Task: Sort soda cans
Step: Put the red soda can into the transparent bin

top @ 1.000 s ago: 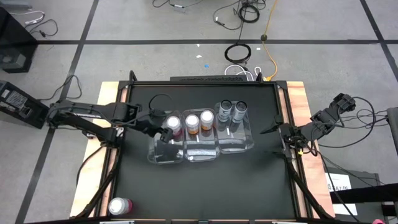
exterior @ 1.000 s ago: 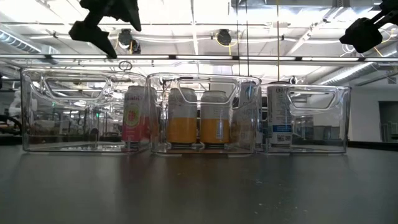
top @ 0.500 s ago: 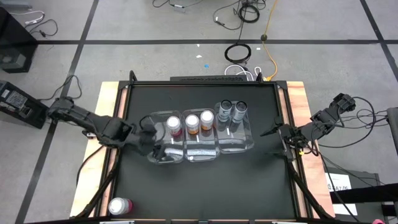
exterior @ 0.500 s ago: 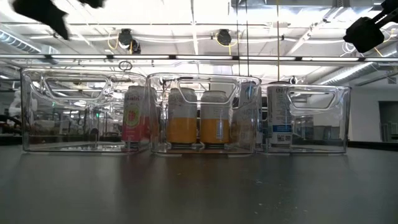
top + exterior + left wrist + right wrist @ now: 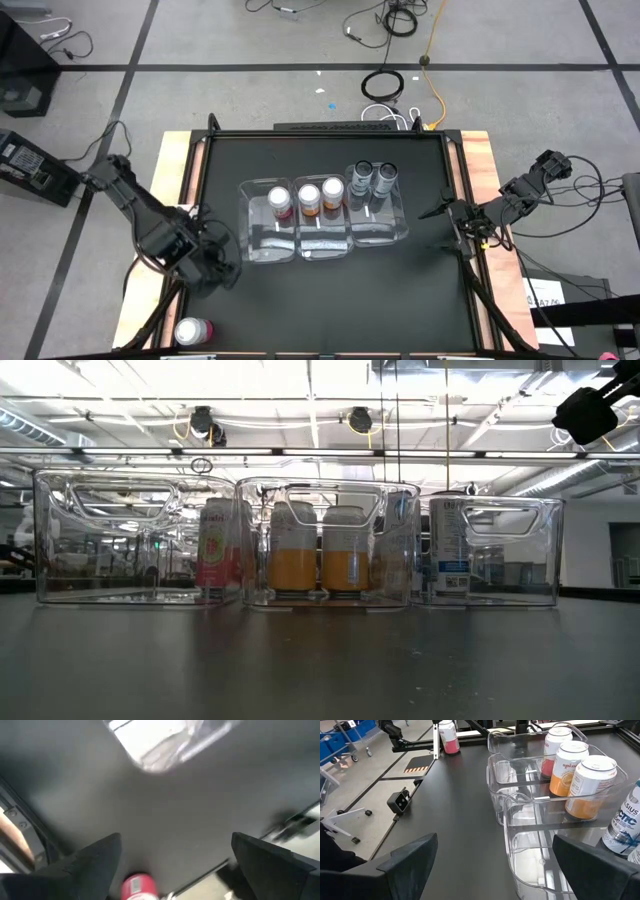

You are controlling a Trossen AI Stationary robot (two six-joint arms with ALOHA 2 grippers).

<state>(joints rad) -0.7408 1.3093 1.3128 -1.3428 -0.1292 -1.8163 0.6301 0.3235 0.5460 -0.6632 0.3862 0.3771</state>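
Three clear bins stand in a row mid-table. The left bin (image 5: 268,228) holds one pink can (image 5: 281,203). Two orange cans (image 5: 309,199) stand in the middle bin, and two grey cans (image 5: 362,177) in the right bin. A second pink can (image 5: 193,332) stands upright at the table's near left corner; the left wrist view shows this can (image 5: 137,887) too. My left gripper (image 5: 222,268) is open above bare table between the left bin and that can. My right gripper (image 5: 437,228) waits open at the table's right edge.
Bare black table (image 5: 330,300) lies near the bins and around the left gripper. Wooden strips and black frame rails (image 5: 180,200) border the table. Cables lie on the floor beyond the far edge.
My left gripper has drawn back from above the left bin, moving toward the table's left and near edges, toward the pink can at the corner, and has left the low view. The cans and bins have stayed put.
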